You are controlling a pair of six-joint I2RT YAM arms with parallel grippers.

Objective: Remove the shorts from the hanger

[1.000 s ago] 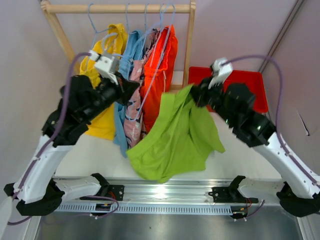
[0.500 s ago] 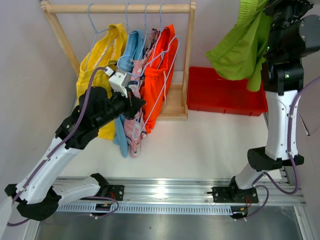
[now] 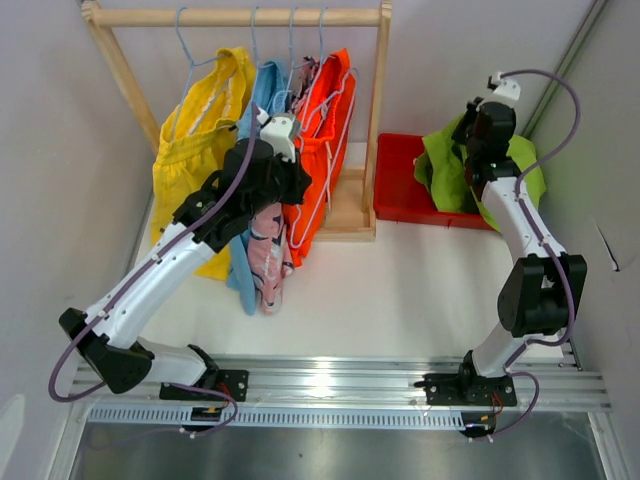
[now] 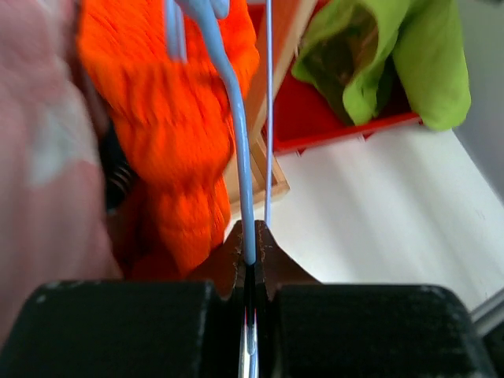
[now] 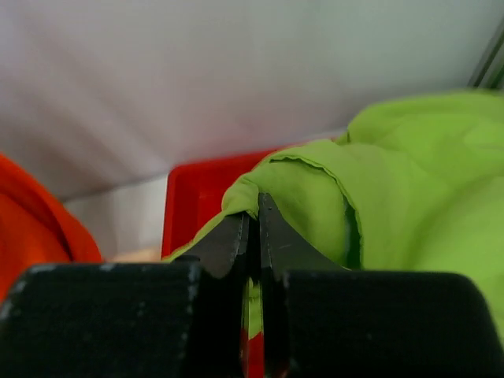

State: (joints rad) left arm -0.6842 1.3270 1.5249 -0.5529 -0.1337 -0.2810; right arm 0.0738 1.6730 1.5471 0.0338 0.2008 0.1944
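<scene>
Four pairs hang on the wooden rack [image 3: 240,16], far left: yellow shorts [image 3: 195,140], light blue shorts [image 3: 262,90], pink patterned shorts [image 3: 265,250], orange shorts [image 3: 325,110]. One pair, the lime green shorts [image 3: 445,165], lies in the red plastic bin [image 3: 400,190], far right. The left gripper [image 4: 250,244], reaching into the rack, is clamped on a light blue wire hanger [image 4: 236,118]. The right gripper [image 5: 253,209], extended over the bin, pinches the lime green shorts.

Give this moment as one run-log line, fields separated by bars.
left gripper: shut on light blue wire hanger | right gripper: shut on lime green fabric shorts, draped over red plastic bin
</scene>
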